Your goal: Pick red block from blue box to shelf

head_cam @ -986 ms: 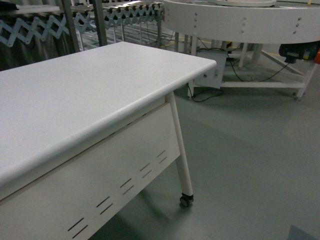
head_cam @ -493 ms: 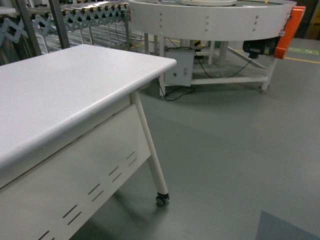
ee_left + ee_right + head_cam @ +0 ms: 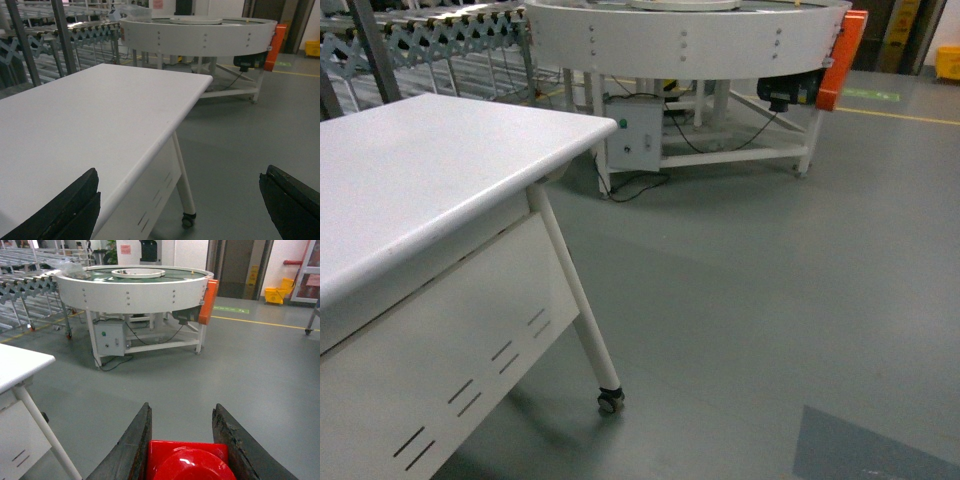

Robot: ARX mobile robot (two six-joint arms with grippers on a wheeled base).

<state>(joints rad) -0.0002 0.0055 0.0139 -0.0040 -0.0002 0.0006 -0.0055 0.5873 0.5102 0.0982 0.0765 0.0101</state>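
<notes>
The red block (image 3: 187,460) fills the bottom of the right wrist view, knob up and glossy. My right gripper (image 3: 182,407) is shut on it, one dark finger pressed on each side, carried above the grey floor. My left gripper (image 3: 181,172) is open, its black fingers (image 3: 75,210) far apart at the frame's bottom corners, with nothing between them, hanging over the white table's edge. Neither gripper shows in the head view. The blue box is out of view. Grey steel uprights (image 3: 62,35) rise behind the table; I cannot tell whether they belong to the shelf.
A white table (image 3: 410,180) on casters fills the left of the head view. A round white conveyor (image 3: 690,35) with an orange end cover (image 3: 842,55) stands on a frame ahead. Roller conveyors (image 3: 430,35) run along the back left. Grey floor (image 3: 770,300) spreads to the right.
The head view has swung to the right: the table has slid left in the frame and the round conveyor with its orange cover has come fully into sight.
</notes>
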